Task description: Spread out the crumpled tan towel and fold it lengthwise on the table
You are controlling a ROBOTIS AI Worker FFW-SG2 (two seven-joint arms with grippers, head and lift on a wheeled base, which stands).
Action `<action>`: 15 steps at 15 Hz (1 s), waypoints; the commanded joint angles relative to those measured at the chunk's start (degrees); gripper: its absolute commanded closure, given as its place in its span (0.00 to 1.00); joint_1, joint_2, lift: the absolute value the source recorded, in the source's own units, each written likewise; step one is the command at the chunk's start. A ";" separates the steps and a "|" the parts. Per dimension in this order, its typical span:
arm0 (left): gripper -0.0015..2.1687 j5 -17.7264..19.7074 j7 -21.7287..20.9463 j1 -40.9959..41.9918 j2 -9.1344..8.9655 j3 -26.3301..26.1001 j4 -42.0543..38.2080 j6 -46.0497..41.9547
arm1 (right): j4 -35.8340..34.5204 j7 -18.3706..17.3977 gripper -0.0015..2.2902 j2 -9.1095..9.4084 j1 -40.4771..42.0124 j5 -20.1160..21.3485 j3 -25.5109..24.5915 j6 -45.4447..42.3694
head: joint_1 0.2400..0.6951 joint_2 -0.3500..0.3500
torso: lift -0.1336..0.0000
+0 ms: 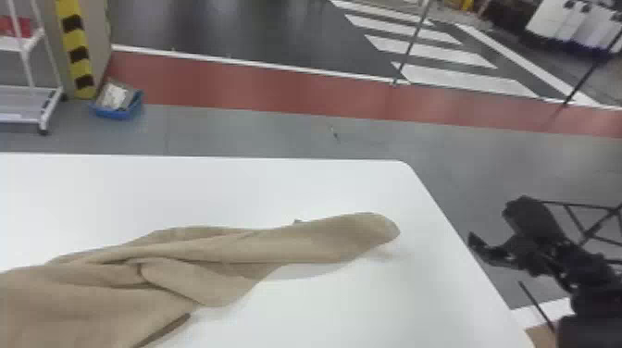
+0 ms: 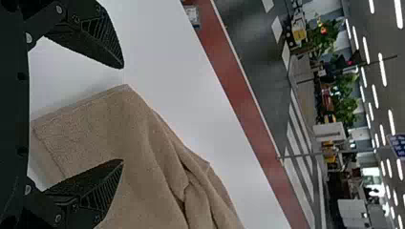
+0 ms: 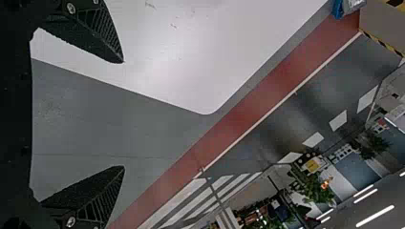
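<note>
The tan towel lies bunched on the white table, running from the lower left in the head view to a rounded, folded end near the right side. Twisted folds cross its middle. My right gripper hangs beyond the table's right edge, away from the cloth; in the right wrist view the same gripper is open with nothing between its fingers. In the left wrist view my left gripper is open at a hemmed corner of the towel, the cloth showing between and past its spread fingers. Whether they touch it I cannot tell.
The white table has a rounded far right corner and a slanting right edge. On the floor past it are a blue bin, a white wheeled rack and a yellow-black striped post. Black metal framing stands near my right arm.
</note>
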 commanded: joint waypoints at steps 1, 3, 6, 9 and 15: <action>0.10 -4.37 -4.70 0.37 2.88 0.30 -0.16 -0.06 | 0.12 0.00 0.04 0.27 0.08 -0.03 -0.13 0.00 | 1.00 0.00 | 0.07; 0.10 -8.59 -9.36 0.45 5.25 -0.84 -0.16 0.65 | 0.12 0.00 0.04 0.35 0.35 -0.03 -0.49 0.00 | 1.00 0.00 | 0.07; 0.13 -13.51 -12.17 0.01 7.36 -3.83 -0.16 2.76 | 0.12 0.00 0.04 0.35 0.43 -0.03 -0.84 0.18 | 1.00 0.00 | 0.07; 0.13 -18.87 -13.67 -0.95 7.80 -7.61 -0.07 3.46 | 0.12 0.00 0.04 0.62 0.52 -0.03 -1.45 0.18 | 1.00 0.00 | 0.07; 0.15 -19.58 -17.09 -1.30 7.80 -10.33 -0.24 3.11 | 0.12 -0.09 0.04 0.88 1.14 -1.08 -2.77 0.18 | 1.00 0.00 | 0.07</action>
